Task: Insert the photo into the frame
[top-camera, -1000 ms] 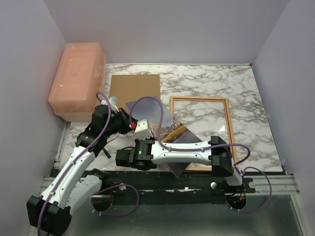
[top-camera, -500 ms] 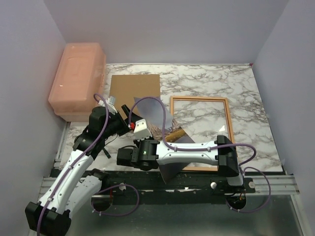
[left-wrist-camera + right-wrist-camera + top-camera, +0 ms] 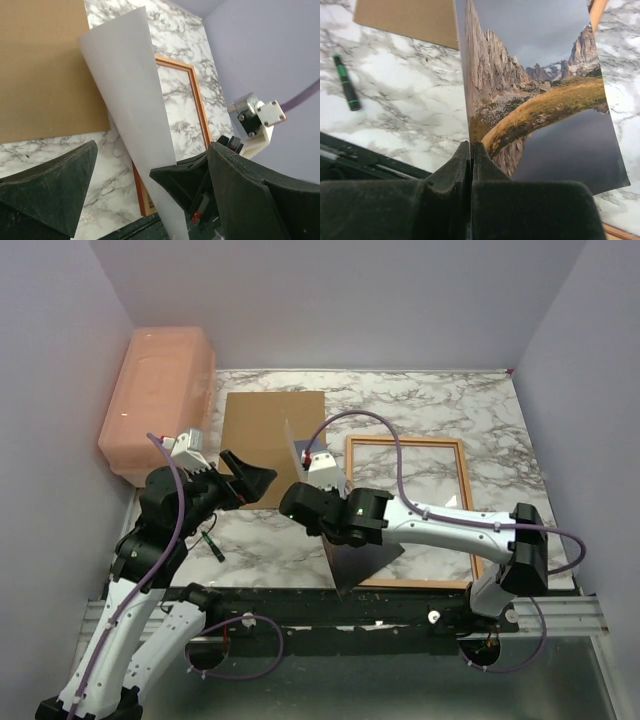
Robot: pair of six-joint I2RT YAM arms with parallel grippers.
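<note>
Left gripper (image 3: 252, 478) has backed off, jaws apart, so the right gripper (image 3: 471, 150) (clamped on the photo (image 3: 535, 100)) can reach the frame (image 3: 405, 440).

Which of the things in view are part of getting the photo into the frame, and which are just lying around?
For the job:
photo, pinched in the right gripper
frame, flat on the table

Lying about:
brown board
pink box
green pen
</note>
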